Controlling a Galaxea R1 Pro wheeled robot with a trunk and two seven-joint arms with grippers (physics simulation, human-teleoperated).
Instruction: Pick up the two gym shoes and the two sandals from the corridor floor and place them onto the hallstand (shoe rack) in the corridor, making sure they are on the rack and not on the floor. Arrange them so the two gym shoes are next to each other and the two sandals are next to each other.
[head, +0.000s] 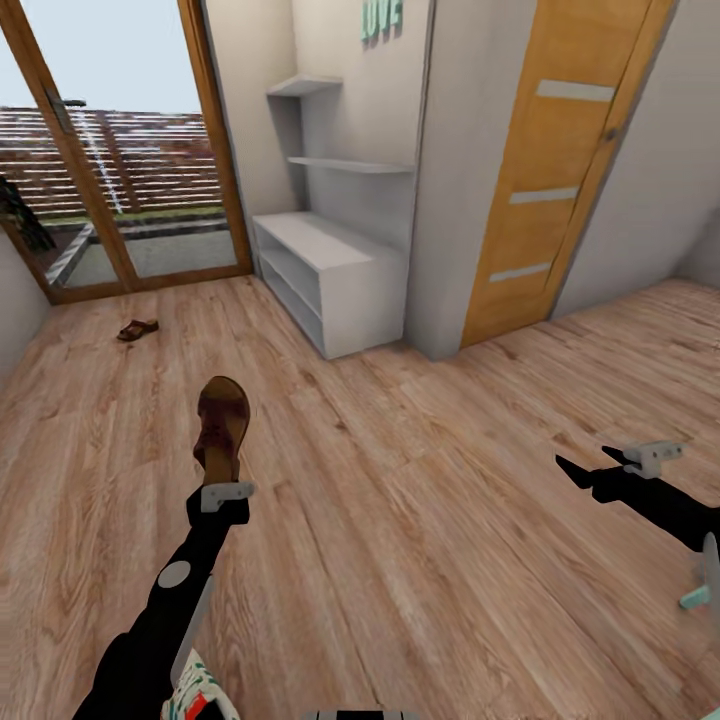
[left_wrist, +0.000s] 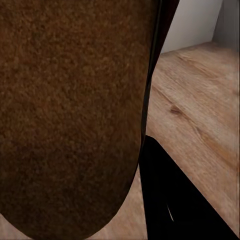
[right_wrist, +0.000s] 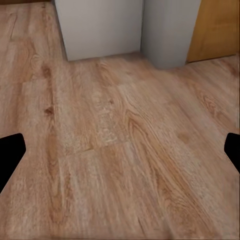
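My left gripper (head: 220, 470) is shut on the heel end of a dark-brown sandal (head: 222, 425) and holds it above the corridor floor (head: 420, 520), toe pointing away. Its dark-brown surface (left_wrist: 65, 110) looms close in the left wrist view beside a black finger (left_wrist: 175, 200). The second sandal (head: 138, 329) lies on the floor at the far left near the glass door. One gym shoe (head: 195, 692) shows partly at the picture's bottom edge beside my left arm. The light-grey hallstand (head: 330, 270) stands ahead by the wall. My right gripper (head: 585, 465) is open and empty over bare floor (right_wrist: 120, 150).
A glass door with a wooden frame (head: 215, 150) lies to the left of the hallstand. To its right a grey wall corner (head: 430, 200) juts out, then an orange wooden door (head: 545, 180). The hallstand's end panel (right_wrist: 100, 30) shows in the right wrist view.
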